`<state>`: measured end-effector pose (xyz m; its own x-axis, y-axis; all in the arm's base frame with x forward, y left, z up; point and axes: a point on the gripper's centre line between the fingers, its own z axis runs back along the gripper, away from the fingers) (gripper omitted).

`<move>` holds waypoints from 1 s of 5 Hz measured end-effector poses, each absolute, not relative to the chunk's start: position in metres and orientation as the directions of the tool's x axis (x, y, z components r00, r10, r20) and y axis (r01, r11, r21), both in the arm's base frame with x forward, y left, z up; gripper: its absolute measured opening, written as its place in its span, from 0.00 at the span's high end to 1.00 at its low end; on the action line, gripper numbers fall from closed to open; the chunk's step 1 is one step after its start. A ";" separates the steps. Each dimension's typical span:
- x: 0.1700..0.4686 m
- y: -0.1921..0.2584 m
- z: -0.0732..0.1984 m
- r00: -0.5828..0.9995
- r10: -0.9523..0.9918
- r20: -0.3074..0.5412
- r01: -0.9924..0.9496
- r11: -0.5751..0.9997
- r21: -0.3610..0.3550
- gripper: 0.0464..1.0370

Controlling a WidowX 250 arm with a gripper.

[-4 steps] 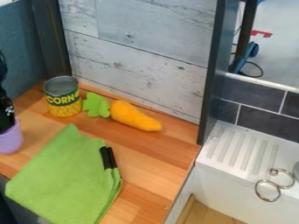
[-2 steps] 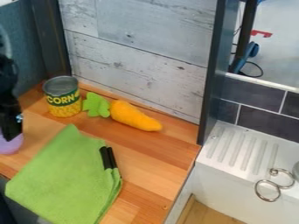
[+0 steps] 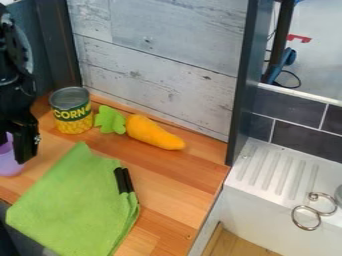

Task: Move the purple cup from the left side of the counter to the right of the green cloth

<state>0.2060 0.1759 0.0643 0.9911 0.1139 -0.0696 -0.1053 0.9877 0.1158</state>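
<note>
At the left edge of the camera view, the black gripper [image 3: 25,141] hangs down in front of the right part of a purple cup [image 3: 8,161]. Whether it touches the cup I cannot tell. The cup is partly hidden by the gripper and cut off by the view's edge. Just right of the arm, a corn can [image 3: 72,111] stands upright. Beside the can lies an orange plush carrot [image 3: 153,132] with a green leafy top [image 3: 109,120]. A folded green cloth [image 3: 70,202] lies in front, with two short black pieces [image 3: 124,180] on its right edge.
The wooden counter [image 3: 177,187] ends on the right at a white sink [image 3: 280,172] with a ridged drainboard and metal rings [image 3: 306,218]. A grey plank wall [image 3: 160,60] and a dark upright post [image 3: 242,85] bound the counter behind.
The gripper and arm have moved further into view from the left edge, rightward and down, now covering part of the purple cup. The can, carrot and cloth have kept their places.
</note>
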 end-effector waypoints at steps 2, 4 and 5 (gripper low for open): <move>0.210 0.182 0.063 0.989 0.123 -0.079 -0.111 0.985 0.133 0.04; 0.218 0.188 0.057 0.989 0.112 -0.094 -0.100 0.987 0.125 0.04; 0.220 0.189 0.049 0.988 0.110 -0.110 -0.098 0.989 0.115 0.04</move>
